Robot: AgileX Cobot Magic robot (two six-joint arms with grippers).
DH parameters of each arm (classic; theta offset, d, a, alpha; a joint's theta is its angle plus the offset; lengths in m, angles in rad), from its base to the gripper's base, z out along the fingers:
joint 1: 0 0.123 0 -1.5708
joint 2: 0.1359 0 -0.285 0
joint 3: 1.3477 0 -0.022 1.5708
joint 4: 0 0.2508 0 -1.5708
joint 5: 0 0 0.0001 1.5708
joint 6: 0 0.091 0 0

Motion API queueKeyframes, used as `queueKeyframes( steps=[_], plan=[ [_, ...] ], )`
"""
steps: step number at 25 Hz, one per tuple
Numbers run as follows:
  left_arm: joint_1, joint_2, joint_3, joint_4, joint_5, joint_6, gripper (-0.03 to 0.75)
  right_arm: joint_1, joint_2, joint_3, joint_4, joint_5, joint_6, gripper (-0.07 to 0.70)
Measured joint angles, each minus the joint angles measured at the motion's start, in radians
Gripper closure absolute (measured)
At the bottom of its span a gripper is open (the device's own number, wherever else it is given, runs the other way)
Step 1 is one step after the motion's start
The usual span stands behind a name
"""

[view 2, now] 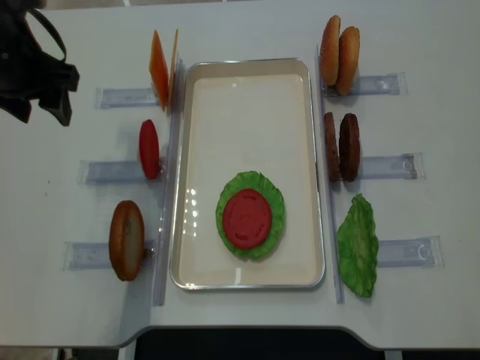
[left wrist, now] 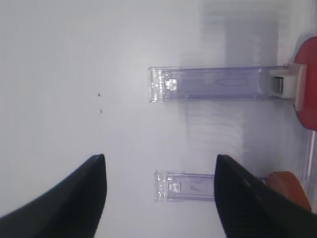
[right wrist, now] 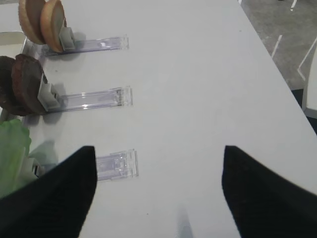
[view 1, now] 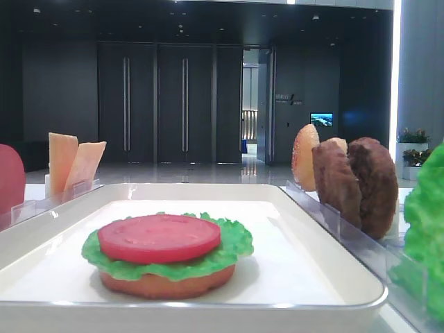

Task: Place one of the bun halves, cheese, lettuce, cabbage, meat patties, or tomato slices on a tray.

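Observation:
On the white tray a bun half carries a green lettuce leaf with a tomato slice on top. My left gripper hangs open and empty over bare table, by the ends of two clear holder strips; a spare tomato slice shows at that view's right edge. My right gripper is open and empty too, above the table right of the spare lettuce, meat patties and bun halves. Cheese stands left of the tray.
Clear holder strips lie on both sides of the tray, pointing outward. Another bun half stands at the near left. The dark bulk of my left arm is at the far left corner. The table edge runs on the right.

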Motion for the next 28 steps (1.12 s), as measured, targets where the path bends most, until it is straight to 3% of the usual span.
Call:
queueKeyframes(
  steps=[10,18,28],
  plan=[
    [0.025,-0.068,0.050,-0.014,0.001,-0.002,0.197,0.000,0.000,0.000,0.000,0.000,0.000,0.128],
    [0.025,-0.352,0.299,-0.079,-0.009,-0.018,0.197,0.000,0.000,0.000,0.000,0.000,0.000,0.128],
    [0.025,-0.869,0.660,-0.097,-0.054,-0.024,0.197,0.000,0.000,0.000,0.000,0.000,0.000,0.128]
  ],
)
